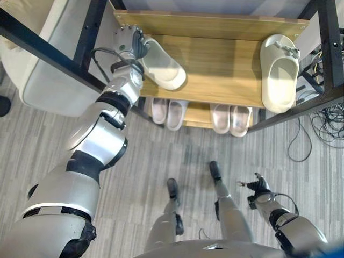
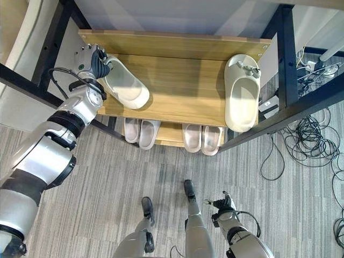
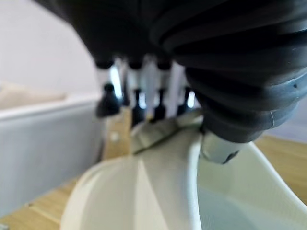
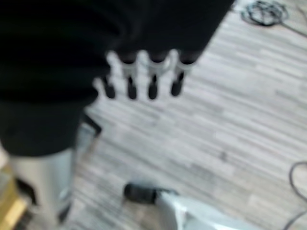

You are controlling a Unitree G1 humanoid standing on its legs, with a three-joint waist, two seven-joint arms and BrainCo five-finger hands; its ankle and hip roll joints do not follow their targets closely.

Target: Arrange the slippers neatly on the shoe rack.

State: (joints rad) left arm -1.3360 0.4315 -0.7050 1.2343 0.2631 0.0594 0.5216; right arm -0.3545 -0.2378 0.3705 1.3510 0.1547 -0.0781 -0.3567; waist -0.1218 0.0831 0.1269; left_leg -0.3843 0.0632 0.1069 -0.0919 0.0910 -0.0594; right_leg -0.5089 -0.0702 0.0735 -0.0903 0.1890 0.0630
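Observation:
A cream slipper lies at an angle on the left of the wooden top shelf of the shoe rack, heel toward the front edge. My left hand is at its toe. In the left wrist view the thumb rests inside the slipper and the fingers reach down over the outside of the toe upper, pinching it. The matching cream slipper lies at the shelf's right end, pointing front to back. My right hand hangs low at the right over the floor, fingers relaxed and holding nothing.
Two pairs of pale slippers stand on the lower shelf. Black rack posts frame both sides. A light cushioned seat is left of the rack. Loose cables lie on the floor at the right.

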